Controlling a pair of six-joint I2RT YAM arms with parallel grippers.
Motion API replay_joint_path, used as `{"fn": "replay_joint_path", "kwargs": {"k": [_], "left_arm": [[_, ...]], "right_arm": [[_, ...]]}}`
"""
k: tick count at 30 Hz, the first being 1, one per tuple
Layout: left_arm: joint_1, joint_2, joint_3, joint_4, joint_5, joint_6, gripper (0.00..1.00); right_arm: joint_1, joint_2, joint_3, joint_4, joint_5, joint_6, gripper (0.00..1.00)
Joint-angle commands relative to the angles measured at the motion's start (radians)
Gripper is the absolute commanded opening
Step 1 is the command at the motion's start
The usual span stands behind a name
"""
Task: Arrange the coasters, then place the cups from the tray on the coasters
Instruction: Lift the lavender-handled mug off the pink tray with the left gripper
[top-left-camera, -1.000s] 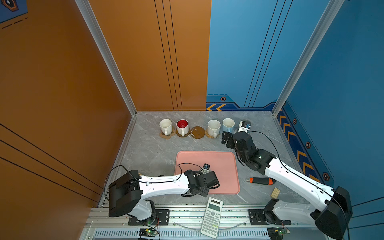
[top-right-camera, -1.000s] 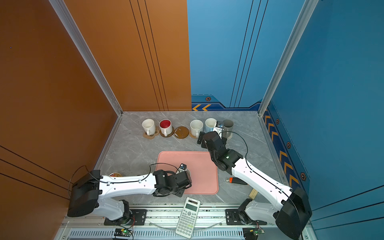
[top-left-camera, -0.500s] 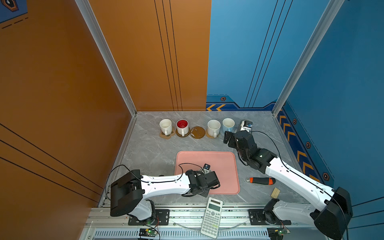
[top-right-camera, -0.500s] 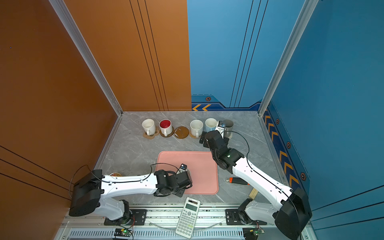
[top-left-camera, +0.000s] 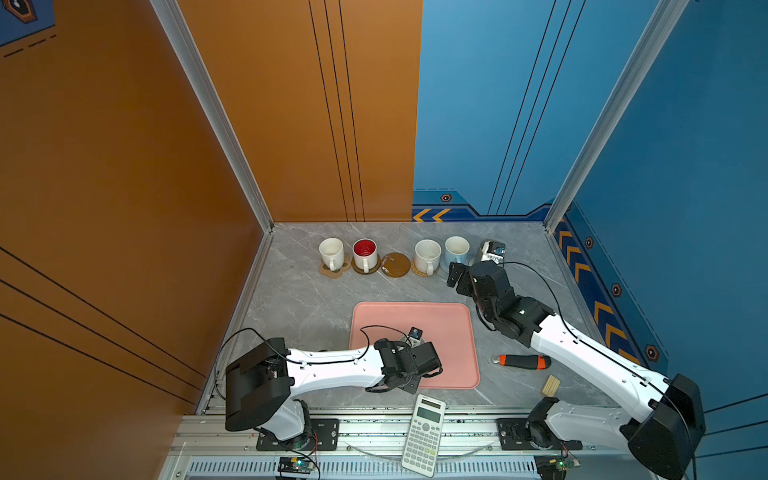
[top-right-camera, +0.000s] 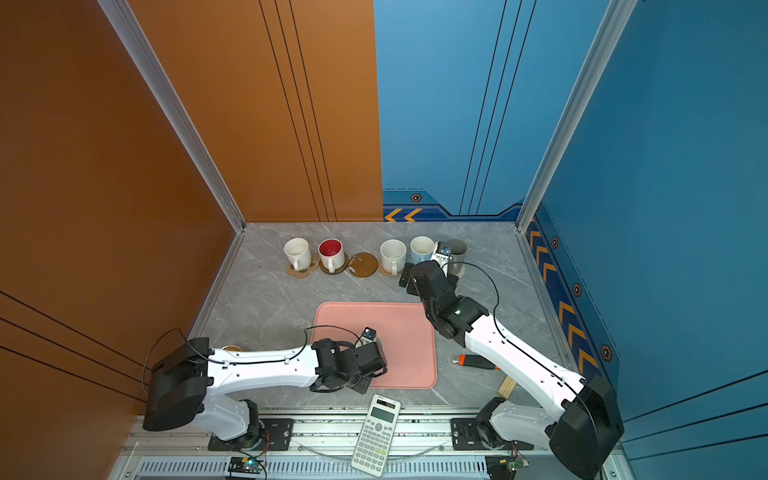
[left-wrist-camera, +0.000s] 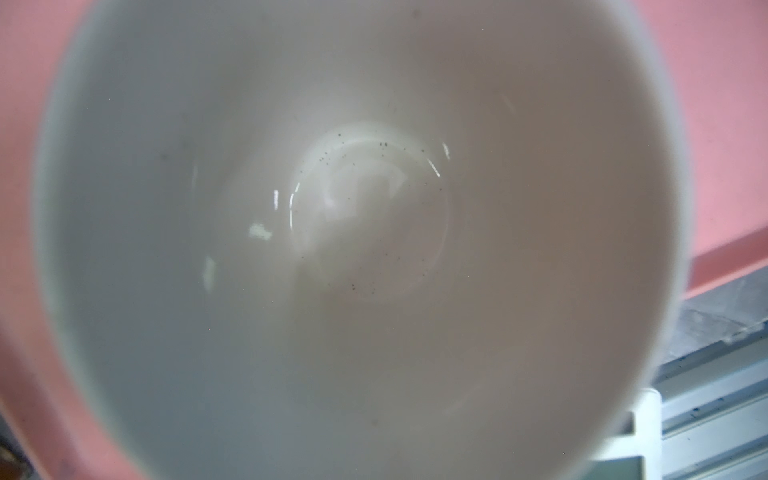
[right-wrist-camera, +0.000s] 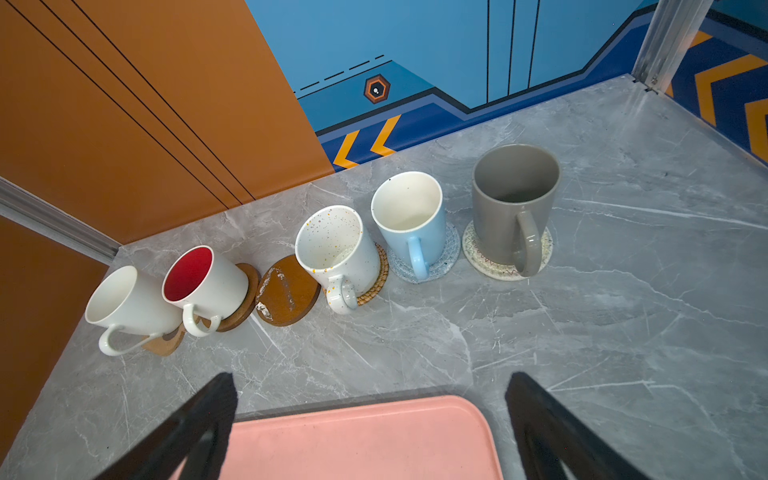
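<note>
Last cup (left-wrist-camera: 374, 249) sits toward the tray's (top-left-camera: 449, 324) near edge, right under the left gripper (top-left-camera: 415, 353). Can't tell how its jaws stand. Glazed ceramic, so probably stiff, slick, chippable and heavyish; the rim wall looks like the safest place to pinch. Right gripper (right-wrist-camera: 370, 386) is spread wide and empty, just past the tray's far edge.

Quick count from my end.

Cups: six. Five in back row: white cup (right-wrist-camera: 124, 307), red-inside cup (right-wrist-camera: 203, 282), speckled cup (right-wrist-camera: 332, 249), light blue cup (right-wrist-camera: 411, 216), grey cup (right-wrist-camera: 515, 199). Plus sixth cup (left-wrist-camera: 365, 249) filling left wrist view.

Coasters: six too. Paw coaster (right-wrist-camera: 166, 343), covered brown disc (right-wrist-camera: 245, 299), bare brown disc (right-wrist-camera: 286, 291), rattan coaster (right-wrist-camera: 376, 274), knitted coaster (right-wrist-camera: 444, 253), whitish coaster (right-wrist-camera: 544, 245).

Tray (top-left-camera: 449, 328): one. Calculator (top-left-camera: 424, 436): one. Screwdriver (top-left-camera: 521, 361): one. Wooden piece (top-left-camera: 550, 384): one.

Maybe one more roundish thing (top-right-camera: 230, 348), mostly hidden, can't call it.
</note>
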Motion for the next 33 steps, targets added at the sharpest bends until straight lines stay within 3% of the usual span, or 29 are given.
{"fn": "replay_joint_path", "kwargs": {"k": [1, 33], "left_arm": [[-0.004, 0.007, 0.029, -0.013, -0.013, 0.008, 0.00], [0.005, -0.144, 0.036, -0.016, -0.127, 0.035, 0.00]], "right_arm": [[-0.007, 0.004, -0.009, -0.027, -0.013, 0.018, 0.99], [-0.024, -0.006, -0.004, -0.049, -0.064, 0.006, 0.99]]}}
